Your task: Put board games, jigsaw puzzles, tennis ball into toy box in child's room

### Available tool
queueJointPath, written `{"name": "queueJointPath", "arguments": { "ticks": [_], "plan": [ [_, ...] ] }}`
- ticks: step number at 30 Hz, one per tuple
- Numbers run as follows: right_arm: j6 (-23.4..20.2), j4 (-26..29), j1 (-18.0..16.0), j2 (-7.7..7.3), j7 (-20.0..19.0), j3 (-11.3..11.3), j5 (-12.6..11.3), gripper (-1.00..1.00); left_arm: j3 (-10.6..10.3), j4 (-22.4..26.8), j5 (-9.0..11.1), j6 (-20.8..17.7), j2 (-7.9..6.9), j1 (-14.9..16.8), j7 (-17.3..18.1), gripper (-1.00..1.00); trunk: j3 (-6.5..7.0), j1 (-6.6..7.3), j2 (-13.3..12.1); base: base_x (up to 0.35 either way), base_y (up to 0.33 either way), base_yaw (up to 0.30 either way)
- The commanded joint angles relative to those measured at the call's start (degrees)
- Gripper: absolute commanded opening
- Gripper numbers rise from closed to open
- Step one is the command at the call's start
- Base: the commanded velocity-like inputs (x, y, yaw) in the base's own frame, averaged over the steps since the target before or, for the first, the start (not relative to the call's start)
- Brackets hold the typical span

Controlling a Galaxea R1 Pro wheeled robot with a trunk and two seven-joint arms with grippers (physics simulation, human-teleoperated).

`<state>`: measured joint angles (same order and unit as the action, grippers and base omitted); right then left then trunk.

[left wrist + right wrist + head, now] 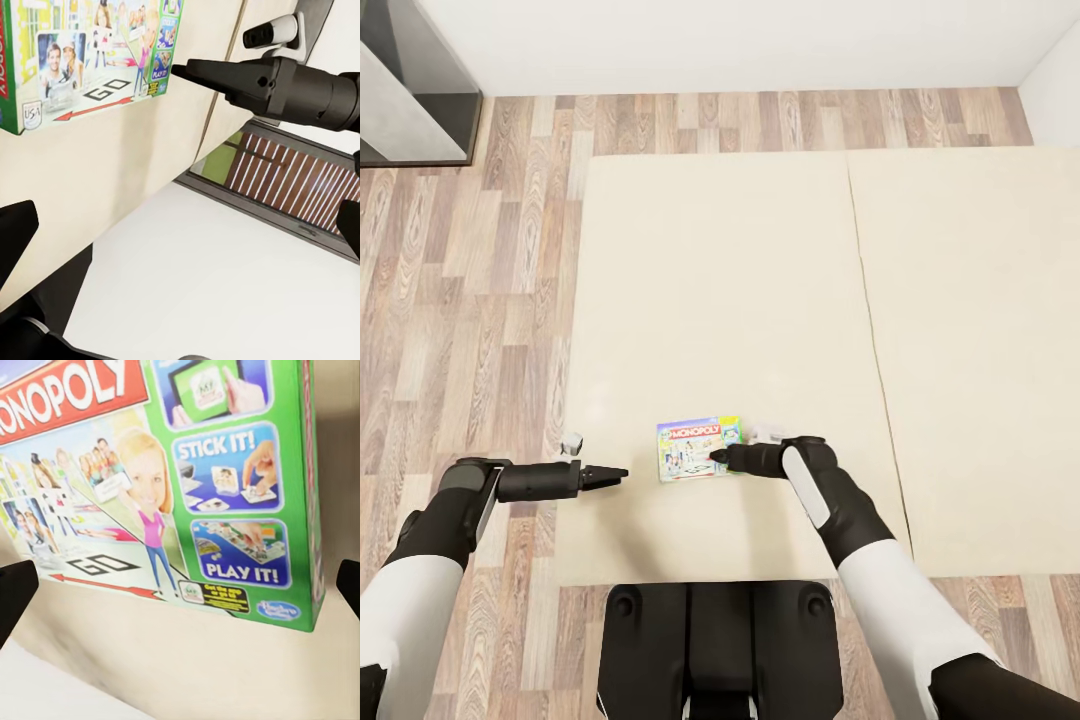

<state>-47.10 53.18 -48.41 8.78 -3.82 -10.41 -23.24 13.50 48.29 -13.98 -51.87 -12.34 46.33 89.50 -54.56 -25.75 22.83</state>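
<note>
Monopoly box (700, 449) on bed (760, 300) | right jaws spread | left jaws' state unclear

Monopoly board game (161, 487) close up on beige bed (180, 667) (jaws apparently apart)

**What the frames cut off or blur**

In the right wrist view the board game (161, 487) runs past the picture's edge, so its red title band is clipped to "ONOPOLY", and the small print on its lid is too blurred to read. The left wrist view crops the same box to its lower part. From the head view, the right tool (717, 457) covers the box's near corner, and the bed (760, 280) is cut at the frame's right edge.
</note>
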Motion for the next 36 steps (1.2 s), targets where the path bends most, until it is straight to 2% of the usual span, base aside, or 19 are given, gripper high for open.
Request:
{"name": "queueJointPath", "arguments": {
  "ticks": [1, 20, 25, 28, 32, 36],
  "plan": [
    [-0.3, 0.0, 0.0, -0.01, -0.4, 0.0, 0.5, 1.00, 0.1, 0.1, -0.6, -0.6, 0.03, 0.0, 0.5, 1.00, -0.06, -0.03, 0.1, 0.000, 0.000, 0.000],
    [-0.3, 0.1, -0.9, 0.30, 2.1, 0.1, 0.8, 1.00, 0.1, 0.1, -0.6, -0.6, 0.03, 0.0, 0.5, 1.00, -0.06, -0.03, 0.1, 0.000, 0.000, 0.000],
    [0.0, 0.1, -0.9, 0.44, 2.4, 0.1, 3.7, 1.00, 0.1, 0.1, -0.6, -0.6, 0.03, 0.0, 0.5, 1.00, -0.06, -0.03, 0.1, 0.000, 0.000, 0.000],
    [1.2, 0.1, -0.9, 0.62, 2.5, 0.2, 6.3, 1.00, 0.1, 0.1, -0.6, -0.6, 0.03, 0.0, 0.5, 1.00, -0.06, -0.03, 0.1, 0.000, 0.000, 0.000],
    [3.2, 0.1, -0.9, 0.76, 2.5, 0.2, 7.6, 1.00, 0.1, 0.1, -0.6, -0.6, 0.03, 0.0, 0.5, 1.00, -0.06, -0.03, 0.1, 0.000, 0.000, 0.000],
    [3.9, 0.1, -0.9, 0.79, 2.5, 0.1, 7.9, 1.00, 0.2, 0.1, -0.6, -0.6, -0.02, 0.0, 0.5, 1.00, -0.06, -0.03, 0.1, 0.000, 0.000, 0.000]
  ]
}}
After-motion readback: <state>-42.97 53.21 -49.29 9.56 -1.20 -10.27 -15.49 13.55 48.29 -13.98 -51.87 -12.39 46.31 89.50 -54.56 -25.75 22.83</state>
